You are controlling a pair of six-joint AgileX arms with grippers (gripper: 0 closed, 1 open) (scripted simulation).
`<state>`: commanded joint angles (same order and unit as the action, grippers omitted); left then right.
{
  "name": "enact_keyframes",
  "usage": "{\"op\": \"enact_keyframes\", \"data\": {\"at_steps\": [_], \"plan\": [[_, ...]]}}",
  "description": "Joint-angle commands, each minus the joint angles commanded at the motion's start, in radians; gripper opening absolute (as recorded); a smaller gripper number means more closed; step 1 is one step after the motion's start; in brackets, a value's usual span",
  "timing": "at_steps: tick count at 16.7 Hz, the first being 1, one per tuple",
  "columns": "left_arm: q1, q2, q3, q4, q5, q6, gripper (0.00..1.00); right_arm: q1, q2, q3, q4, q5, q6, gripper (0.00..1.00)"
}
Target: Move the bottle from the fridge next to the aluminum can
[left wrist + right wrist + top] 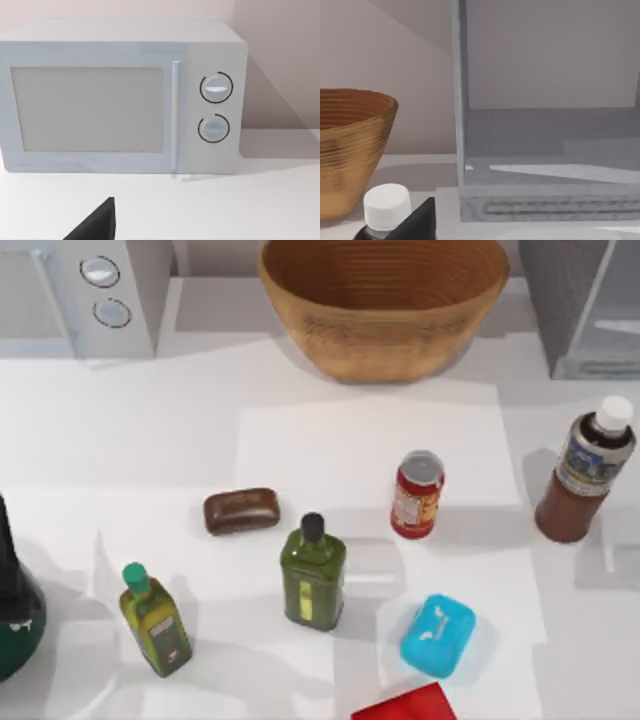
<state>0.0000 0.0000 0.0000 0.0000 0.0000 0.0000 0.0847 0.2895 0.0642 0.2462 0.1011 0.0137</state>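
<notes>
Standing near table's right edge, bottle (586, 475); aluminum can (417, 494) well apart.

Bowl (385, 310) looks like ribbed woven wood, matt; fridge (545, 150) dull grey with a grooved base strip, white appliance (120, 95) smooth and satin. Can (417, 495) has a shiny metal top; bottle (585, 475) glossy brown with a smooth white plastic cap. Table (150, 430) matt white
</notes>
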Motion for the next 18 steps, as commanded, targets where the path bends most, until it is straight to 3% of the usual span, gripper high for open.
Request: {"op": "enact_keyframes", "data": {"at_steps": [6, 13, 18], "plan": [[0.0, 0.0, 0.0, 0.0, 0.0, 0.0, 1.0, -0.082, -0.28, -0.062, -0.237, -0.097, -0.013, 1.0], [0.0, 0.0, 0.0, 0.0, 0.0, 0.0, 1.0, -0.082, -0.297, -0.052, -0.257, -0.099, -0.013, 1.0], [0.0, 0.0, 0.0, 0.0, 0.0, 0.0, 1.0, -0.087, -0.443, 0.07, -0.471, -0.096, -0.015, 1.0]]}}
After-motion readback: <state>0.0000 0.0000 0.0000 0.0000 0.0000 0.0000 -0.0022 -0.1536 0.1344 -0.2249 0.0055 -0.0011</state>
